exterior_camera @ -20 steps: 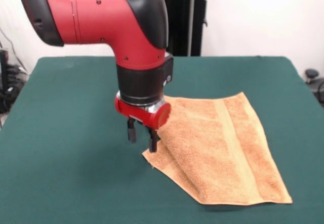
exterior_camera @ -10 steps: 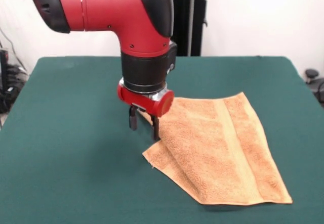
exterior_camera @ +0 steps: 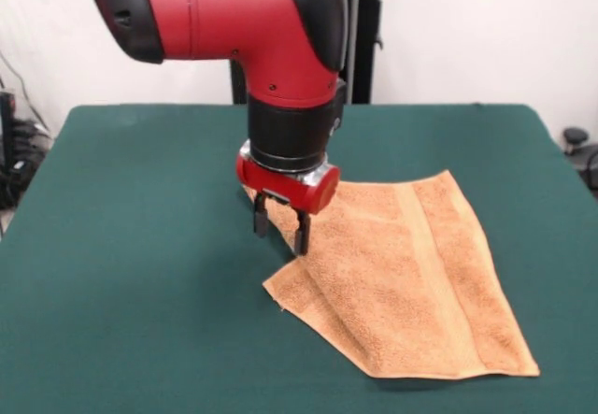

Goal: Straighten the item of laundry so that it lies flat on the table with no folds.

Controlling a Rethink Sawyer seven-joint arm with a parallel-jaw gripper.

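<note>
Towel (exterior_camera: 411,274): orange-tan, on green table (exterior_camera: 121,274), one side folded over. Gripper (exterior_camera: 280,233): above towel's folded edge, fingers parted, grasping nothing

The arm (exterior_camera: 234,12) at the upper left is glossy red with black end caps and small dark screws, a black wrist collar, a red ring with a silver band, and a black two-fingered gripper (exterior_camera: 279,229).
</note>
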